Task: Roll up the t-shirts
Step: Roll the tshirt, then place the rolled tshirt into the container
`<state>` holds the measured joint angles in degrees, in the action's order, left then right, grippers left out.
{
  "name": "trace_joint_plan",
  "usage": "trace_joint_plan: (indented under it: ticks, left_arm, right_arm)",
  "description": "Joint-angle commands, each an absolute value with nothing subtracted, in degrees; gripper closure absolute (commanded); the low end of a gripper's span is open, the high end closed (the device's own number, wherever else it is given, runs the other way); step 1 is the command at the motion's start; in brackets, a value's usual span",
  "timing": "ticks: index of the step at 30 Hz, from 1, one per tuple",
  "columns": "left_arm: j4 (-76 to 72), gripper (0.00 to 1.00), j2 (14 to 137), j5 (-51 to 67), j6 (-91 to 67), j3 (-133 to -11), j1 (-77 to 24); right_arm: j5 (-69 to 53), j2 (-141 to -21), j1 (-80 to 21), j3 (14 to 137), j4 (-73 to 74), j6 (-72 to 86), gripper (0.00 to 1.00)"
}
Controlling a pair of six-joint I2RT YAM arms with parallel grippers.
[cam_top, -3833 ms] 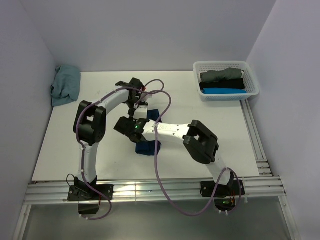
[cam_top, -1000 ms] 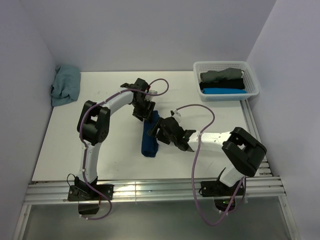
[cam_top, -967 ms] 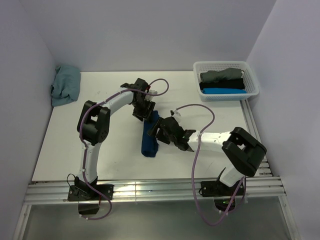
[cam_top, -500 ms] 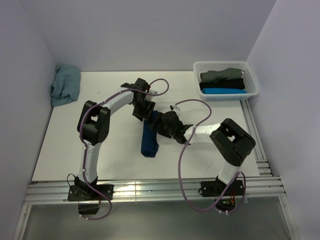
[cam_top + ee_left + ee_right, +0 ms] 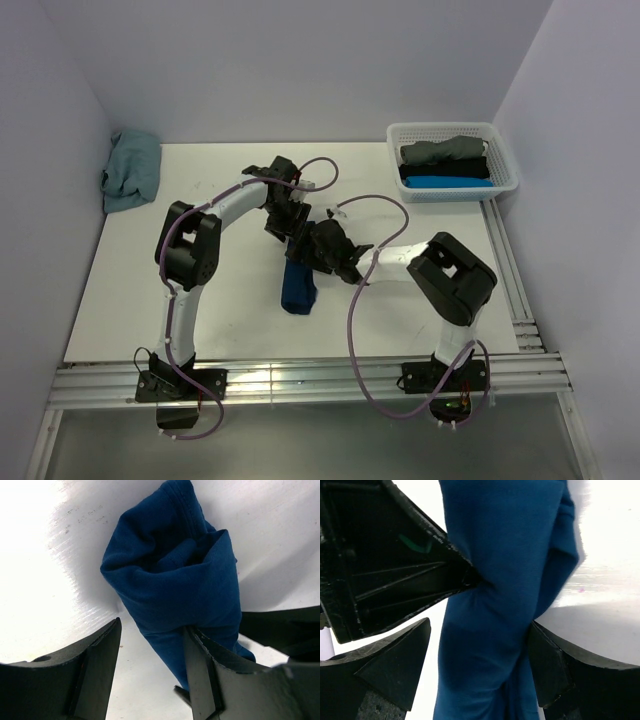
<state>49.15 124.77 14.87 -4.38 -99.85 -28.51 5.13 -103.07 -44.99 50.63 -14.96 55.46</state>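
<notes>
Navy tee (image 5: 296, 287): rolled into a long narrow bundle and laid on the table (image 5: 240, 320) near centre, long axis running near-to-far. The far end is under both grippers; the near end lies free.
Roll end (L wrist view): a stitched hem and bunched folds are seen at the tip; layers look loose.
L gripper (image 5: 152, 627): fingers apart. The finger on the view's right (image 5: 205, 670) is pressed against the cloth; the other finger (image 5: 95, 665) is off it, w/ bare table between.
R gripper (image 5: 480, 625): fingers apart, straddling the roll. One finger (image 5: 555, 670) is touching the cloth; the other (image 5: 395, 665) is just beside it, w/ a thin strip of table seen between.
Contact: in the R wrist view a black part of the L gripper is seen pushed into the side of the roll, and the cloth is dented there.
Markings: a small green mark (image 5: 415, 542) is seen on that black part, not legible. Faint dark scuffs (image 5: 82, 520) on the table are too faint to be read.
Other tees: grey tee (image 5: 440, 151), black tee (image 5: 445, 170) and bright blue tee (image 5: 450, 182) are laid side by side in the white lattice basket (image 5: 455, 195) at the far R corner. The pale teal tee (image 5: 130, 170) is heaped at the far L corner by the wall. All are well apart from the navy one.
Hidden: in the top view the far end of the roll is covered by the grippers, and finger contact can't be made out there. The roll is cut off by the lower edge in the R wrist view.
Cables: a purple cable (image 5: 350, 330) is looped along each arm.
</notes>
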Motion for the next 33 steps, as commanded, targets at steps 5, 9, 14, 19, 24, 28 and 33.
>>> trace_joint_plan:
  ticks: [5,9,14,19,24,28,33]
  left_arm:
    - [50.45,0.43,127.79,10.72,-4.57,-99.84,-29.44]
    - [50.45,0.43,127.88,10.81,-4.75,-100.02,-29.62]
    - [50.54,0.4,127.53,10.9,-4.57,-100.02,-29.79]
    - [51.24,0.37,127.35,11.07,-4.13,-101.24,-29.88]
    - [53.61,0.26,126.83,15.01,-3.96,-106.6,-29.09]
    - [55.98,0.17,126.74,20.11,-3.87,-114.58,-27.69]
    - [57.57,0.16,125.43,25.92,-4.92,-121.28,-24.44]
  right_arm:
    - [6.33,-105.64,-46.58,50.71,-12.04,58.71,0.18]
    - [6.5,-105.91,-46.76,51.06,-11.86,59.33,0.28]
    - [6.5,-107.14,-46.67,52.47,-10.99,59.76,0.58]
    - [7.64,-106.09,-46.76,51.77,-10.28,60.82,0.82]
    - [8.26,-105.21,-46.76,51.07,-9.14,61.08,0.96]
    - [7.91,-104.77,-46.67,50.36,-9.75,61.79,1.0]
    - [7.47,-103.98,-46.5,49.92,-10.02,63.36,1.0]
